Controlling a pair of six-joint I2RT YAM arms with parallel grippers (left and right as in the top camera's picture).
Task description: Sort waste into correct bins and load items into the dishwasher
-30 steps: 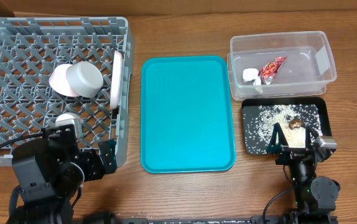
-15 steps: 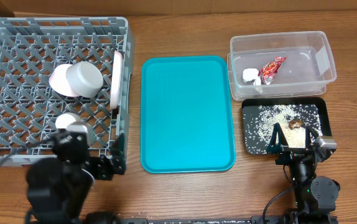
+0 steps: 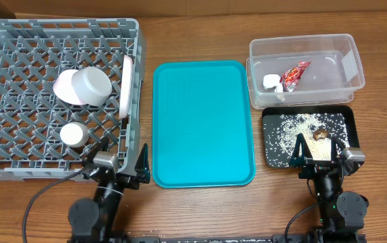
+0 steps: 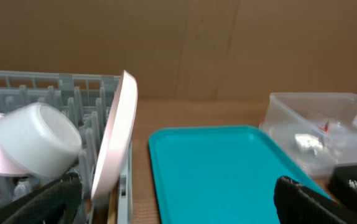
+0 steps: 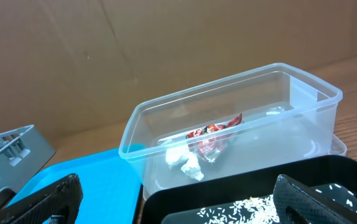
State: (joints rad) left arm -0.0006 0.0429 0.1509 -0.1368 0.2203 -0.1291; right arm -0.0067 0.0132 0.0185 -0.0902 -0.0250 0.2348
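Observation:
The grey dish rack (image 3: 18, 40) at the left holds a white plate (image 3: 127, 84) on edge, a pink bowl (image 3: 62, 89), a white bowl (image 3: 91, 84) and a white cup (image 3: 74, 134). The clear tub (image 3: 342, 50) holds the red wrapper (image 3: 294, 73) and the white scrap (image 3: 272, 82). The black tray (image 3: 350, 115) holds rice grains (image 3: 291, 128) and a brown lump (image 3: 320, 134). My left gripper (image 3: 121, 160) is open and empty at the rack's front right corner. My right gripper (image 3: 320, 150) is open and empty over the black tray's front edge. No chopsticks show.
A large teal tray (image 3: 203, 121) lies between the rack and the bins. In the left wrist view the plate (image 4: 117, 143) stands at the left, with the teal tray (image 4: 222, 168) ahead. In the right wrist view the tub (image 5: 228, 99) is behind the black tray (image 5: 259, 193).
My left arm has drawn back from over the rack's front toward the table's front edge and to the right, uncovering the white cup. The right arm has not moved.

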